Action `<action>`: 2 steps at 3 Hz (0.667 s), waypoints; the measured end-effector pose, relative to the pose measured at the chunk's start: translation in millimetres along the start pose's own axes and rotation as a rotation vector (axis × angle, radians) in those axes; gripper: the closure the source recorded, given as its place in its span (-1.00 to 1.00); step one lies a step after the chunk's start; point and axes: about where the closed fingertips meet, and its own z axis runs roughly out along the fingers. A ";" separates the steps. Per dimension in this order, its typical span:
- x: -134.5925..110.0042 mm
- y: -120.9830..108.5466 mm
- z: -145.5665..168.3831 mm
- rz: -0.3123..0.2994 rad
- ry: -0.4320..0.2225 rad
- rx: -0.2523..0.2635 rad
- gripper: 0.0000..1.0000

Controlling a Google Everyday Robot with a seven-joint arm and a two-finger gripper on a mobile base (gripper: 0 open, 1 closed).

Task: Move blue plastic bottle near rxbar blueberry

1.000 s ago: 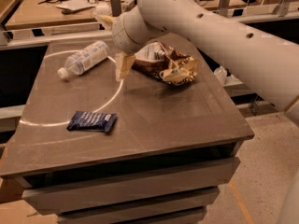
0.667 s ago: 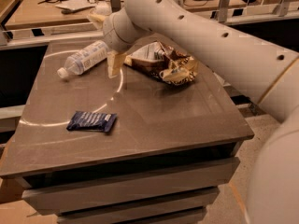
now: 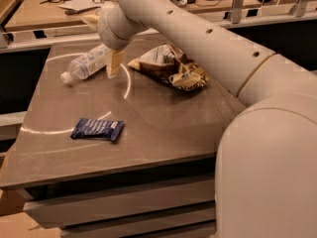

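Note:
The blue plastic bottle [image 3: 88, 63] lies on its side at the table's far left, white cap pointing left. The rxbar blueberry [image 3: 97, 129] is a dark navy wrapper lying flat near the table's front left, well apart from the bottle. My gripper [image 3: 113, 62] hangs down from the wrist just at the right end of the bottle, close to or touching it. My arm reaches in from the lower right and hides the table's right side.
A brown-and-cream chip bag [image 3: 171, 68] lies crumpled at the table's [image 3: 148, 133] far middle, right of the gripper. A desk with clutter [image 3: 74, 1] runs behind the table. The table's front edge drops to drawers below.
My arm has swung left and closer to the bottle, and it now fills more of the right of the view. The bottle, bar and bag have not moved.

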 end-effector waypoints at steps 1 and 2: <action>1.5 -10.6 13.5 -0.034 -0.016 -0.026 -1.00; 0.8 -14.9 24.4 -0.054 -0.030 -0.053 -1.00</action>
